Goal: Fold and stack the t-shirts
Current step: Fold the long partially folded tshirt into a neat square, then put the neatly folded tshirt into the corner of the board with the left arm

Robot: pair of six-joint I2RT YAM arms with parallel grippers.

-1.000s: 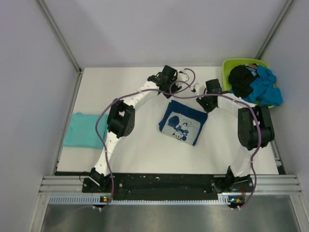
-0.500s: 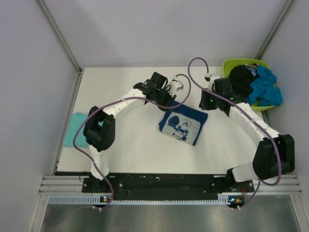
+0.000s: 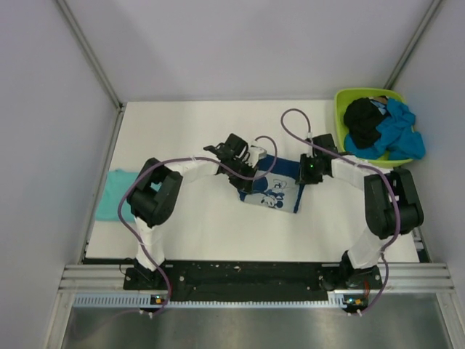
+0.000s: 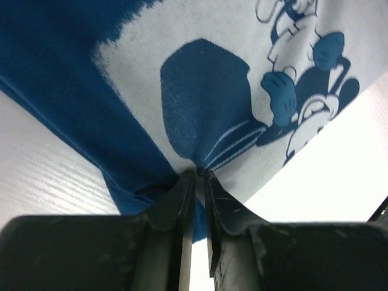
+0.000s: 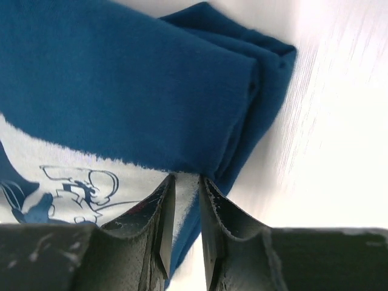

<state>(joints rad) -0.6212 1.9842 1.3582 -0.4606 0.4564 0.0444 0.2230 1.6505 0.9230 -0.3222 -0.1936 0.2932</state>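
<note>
A folded dark navy t-shirt (image 3: 280, 193) with a pale blue-white cartoon print lies at the table's middle. My left gripper (image 3: 250, 176) is at its left edge and is shut, pinching the cloth (image 4: 73, 73) by the print between its fingertips (image 4: 198, 173). My right gripper (image 3: 306, 173) is at the shirt's far right corner, its jaws slightly open around the folded edge (image 5: 121, 79) with cloth between them (image 5: 186, 177). A folded light teal t-shirt (image 3: 109, 195) lies at the table's left edge, partly behind the left arm. Black (image 3: 363, 122) and bright blue (image 3: 396, 131) t-shirts lie heaped in the tub.
The lime-green tub (image 3: 340, 102) stands at the back right corner. Grey walls and metal posts close in the table at the left, back and right. Purple cables loop over both arms above the shirt.
Both arms came in from the back of the table and down onto the navy shirt. The left gripper moved to its left edge and the right to its right corner, and the left closed on the cloth.
</note>
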